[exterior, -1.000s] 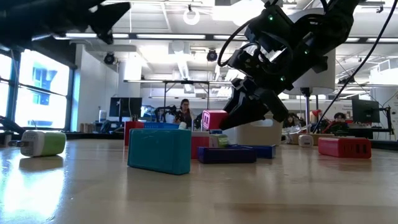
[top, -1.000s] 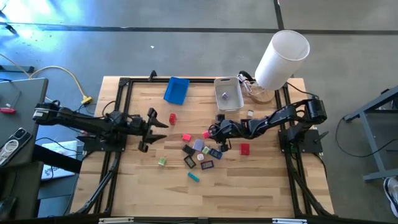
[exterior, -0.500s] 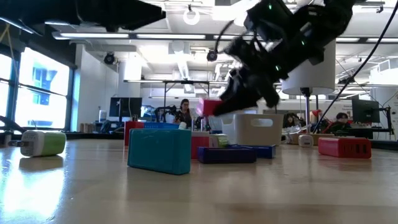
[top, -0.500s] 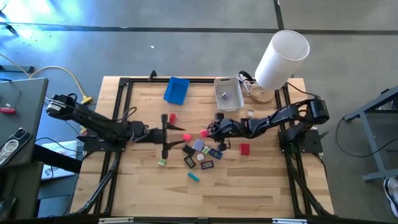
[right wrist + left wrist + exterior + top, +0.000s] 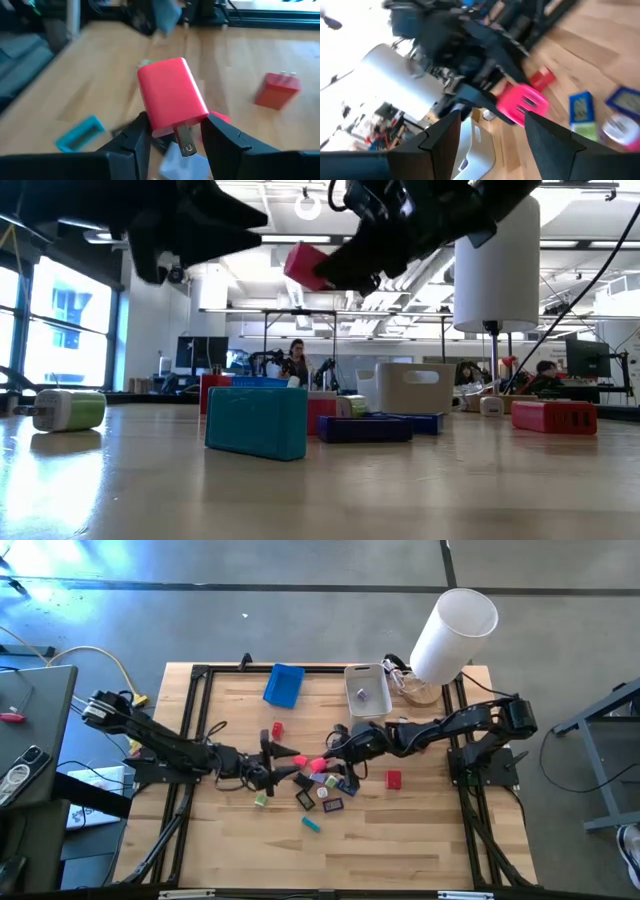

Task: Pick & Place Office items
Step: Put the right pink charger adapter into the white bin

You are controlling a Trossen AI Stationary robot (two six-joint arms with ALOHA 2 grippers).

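Light: bright, even daylight on the worktop (image 5: 400, 840); blue-white glare on the floor (image 5: 60, 600) at upper left
Low view: arms backlit to dark shapes; windows blown out
Wrist views: heavy motion blur on the left; soft background on the right

You saw a table (image 5: 420, 830) of pale, glossy wood planks; the pink charger (image 5: 171, 95) looked like smooth plastic with shiny metal prongs, the teal block (image 5: 256, 421) matt plastic, and the white bin (image 5: 367, 688) opaque plastic
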